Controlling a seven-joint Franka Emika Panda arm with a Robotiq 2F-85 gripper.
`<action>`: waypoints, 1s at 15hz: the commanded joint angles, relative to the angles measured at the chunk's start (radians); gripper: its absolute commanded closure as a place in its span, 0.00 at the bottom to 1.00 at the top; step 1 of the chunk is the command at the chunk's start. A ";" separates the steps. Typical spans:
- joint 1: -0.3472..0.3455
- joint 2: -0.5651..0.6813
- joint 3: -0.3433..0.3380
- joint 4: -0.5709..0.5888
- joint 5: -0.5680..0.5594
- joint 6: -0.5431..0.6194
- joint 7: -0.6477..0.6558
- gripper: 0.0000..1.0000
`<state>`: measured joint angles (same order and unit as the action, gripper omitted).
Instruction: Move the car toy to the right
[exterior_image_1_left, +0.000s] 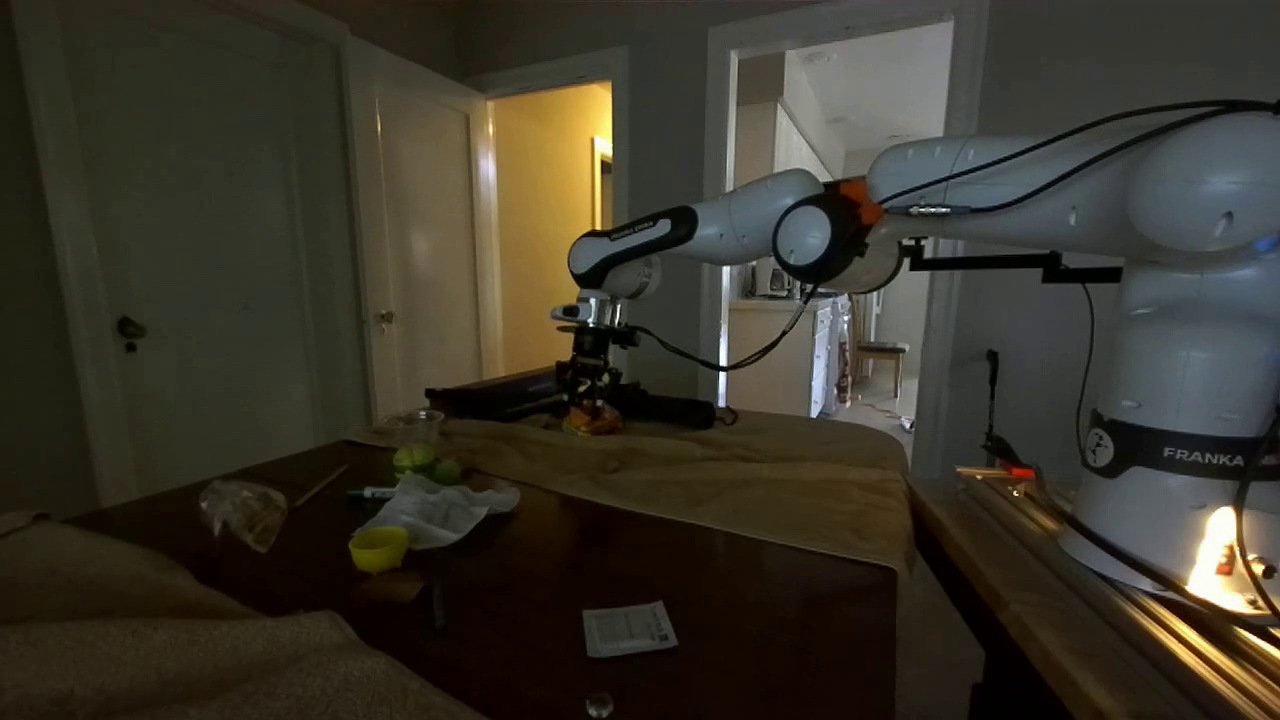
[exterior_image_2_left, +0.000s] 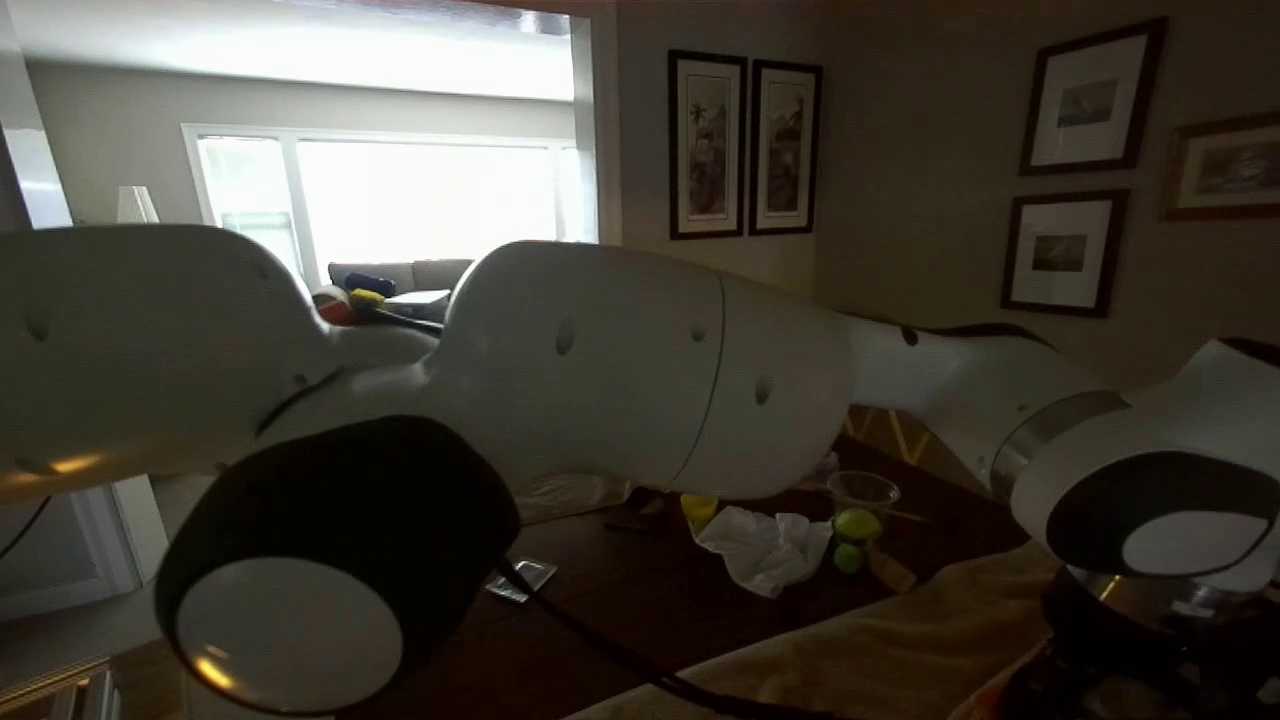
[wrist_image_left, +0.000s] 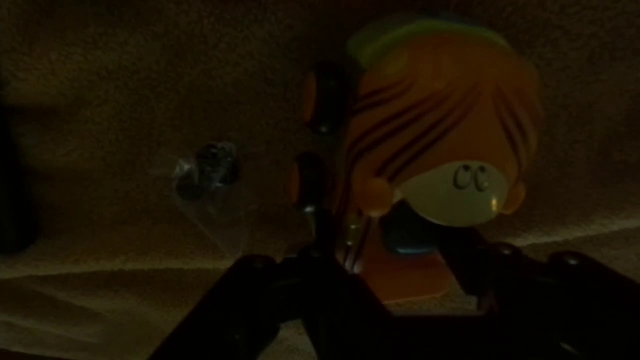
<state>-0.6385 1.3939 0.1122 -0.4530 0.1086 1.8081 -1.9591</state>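
The car toy is chunky and orange-red with a pale face, two eyes and dark wheels along one side. It appears to lie on its side on the brown towel. It also shows under the gripper in an exterior view. Only an orange sliver of it shows in an exterior view. My gripper points down with one finger along the wheel side and one by the face. It appears shut on the toy's body; dim light hides the fingertips. The gripper also shows in an exterior view.
The brown towel covers the table's far part. A small clear bag with dark pieces lies beside the toy. Black cases are behind the gripper. Crumpled white paper, a yellow cup and green objects are on the table.
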 joint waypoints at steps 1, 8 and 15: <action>-0.009 0.003 0.007 -0.004 0.028 -0.051 -0.068 0.69; 0.001 0.003 -0.009 0.009 0.021 -0.024 -0.034 0.44; 0.001 0.003 -0.008 0.009 0.021 -0.024 -0.034 0.44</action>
<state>-0.6415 1.3932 0.1166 -0.4524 0.1168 1.7893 -1.9913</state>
